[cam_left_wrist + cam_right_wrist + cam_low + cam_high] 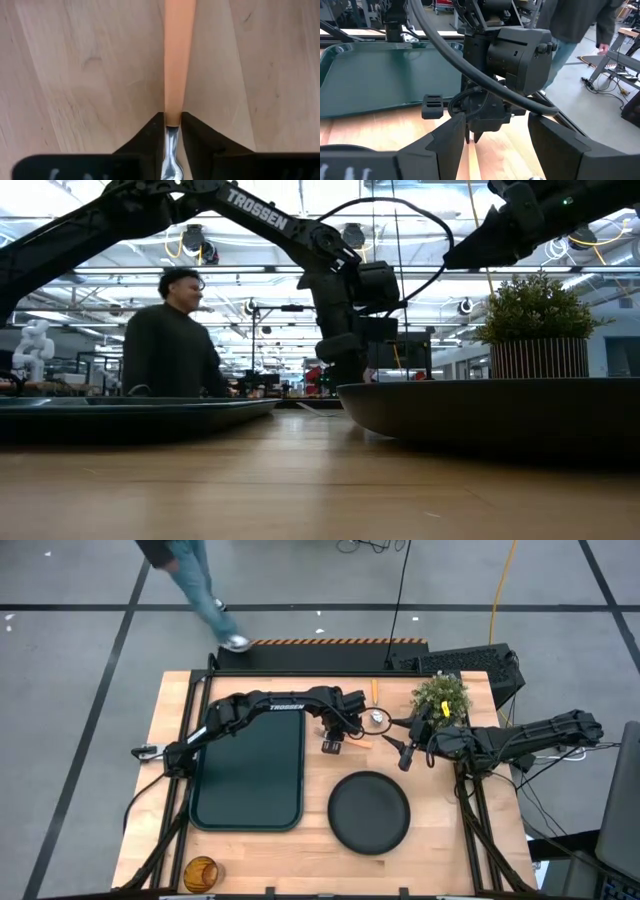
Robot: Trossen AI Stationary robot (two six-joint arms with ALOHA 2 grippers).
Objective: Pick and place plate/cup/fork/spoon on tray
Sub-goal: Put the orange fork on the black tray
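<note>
Here, left gripper (pixel 170 131) at the fork (pixel 178 60) lying flat on the worktop (pixel 260 850) between tray (pixel 247 775) and plant (pixel 440 693), orange handle pointing straight out from the gripper, right gripper (pixel 492 137) open nearby.

Orange-handled fork (pixel 178 60) flat on wood

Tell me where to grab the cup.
Pinch the cup by one side of its rim, from straight above: it stands upright, mouth open, alone at the table's corner. The left gripper is at an orange-handled utensil; the right gripper hangs open.
</note>
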